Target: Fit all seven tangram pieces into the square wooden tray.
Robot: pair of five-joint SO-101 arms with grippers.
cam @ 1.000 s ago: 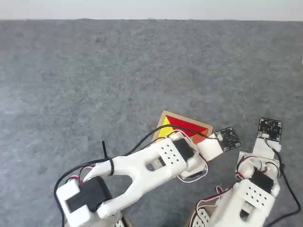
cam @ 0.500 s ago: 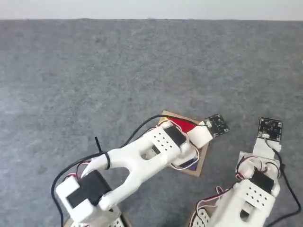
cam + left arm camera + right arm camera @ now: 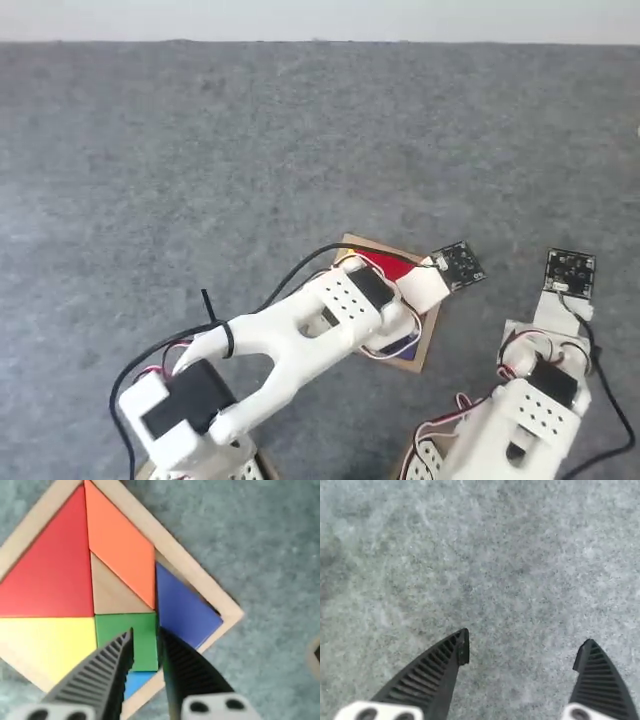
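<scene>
The square wooden tray [image 3: 197, 572] lies under my left gripper [image 3: 145, 637], whose fingers stand just a narrow gap apart over the green square [image 3: 142, 645], holding nothing. In the tray lie a red triangle [image 3: 50, 570], an orange parallelogram [image 3: 120, 545], a tan triangle [image 3: 112, 592], a yellow triangle [image 3: 47, 642], a dark blue triangle [image 3: 185, 607] and a light blue piece [image 3: 137, 682]. The dark blue triangle sits askew, with a gap beside it. In the high view the left arm [image 3: 310, 340] covers most of the tray [image 3: 428, 335]. My right gripper [image 3: 522, 652] hangs wide open over bare carpet.
Grey carpet [image 3: 200, 150] covers the table on all sides of the tray. The right arm [image 3: 535, 405] stands at the near right, apart from the tray. A pale strip runs along the far edge.
The left arm swung a little away from the near edge and to the left over the tray, covering more of it, then stayed still. The right arm has not moved.
</scene>
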